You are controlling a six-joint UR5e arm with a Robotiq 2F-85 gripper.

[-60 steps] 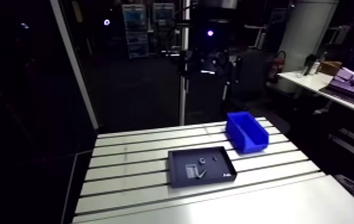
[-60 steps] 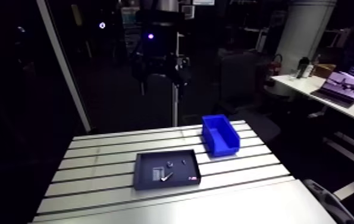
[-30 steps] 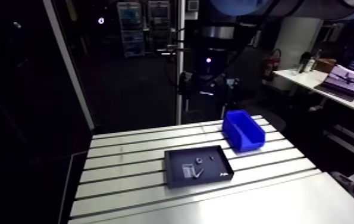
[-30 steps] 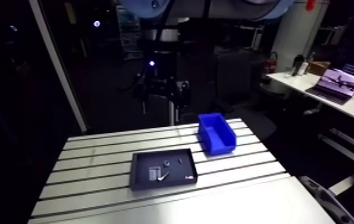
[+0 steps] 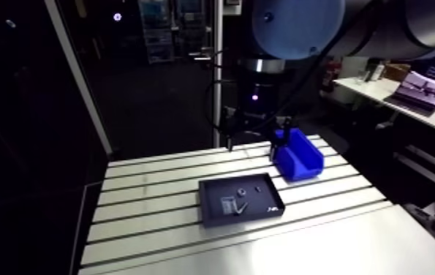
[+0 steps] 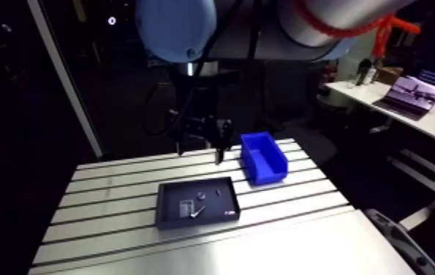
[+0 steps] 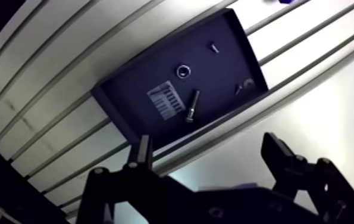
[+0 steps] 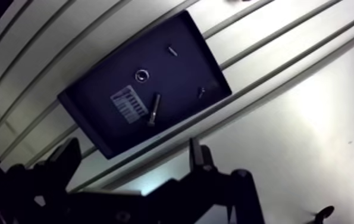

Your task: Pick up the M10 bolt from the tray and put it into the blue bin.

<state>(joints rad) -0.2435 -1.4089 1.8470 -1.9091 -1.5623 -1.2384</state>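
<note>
M10 bolt lay loose in the black tray at the middle of the desk, just beside a white label, with a small ring-shaped part near it. The blue bin stood to the tray's far right. The claw hung above the desk, fingers spread wide, gripping nothing.

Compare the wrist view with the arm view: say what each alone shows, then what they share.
Wrist view only: the fingers, spread with nothing between them, and the parts in the tray told apart: a long bolt, a ring-shaped part and a white label. Arm view only: the whole blue bin, standing beside the tray. Both: the black tray on the slotted table.
</note>
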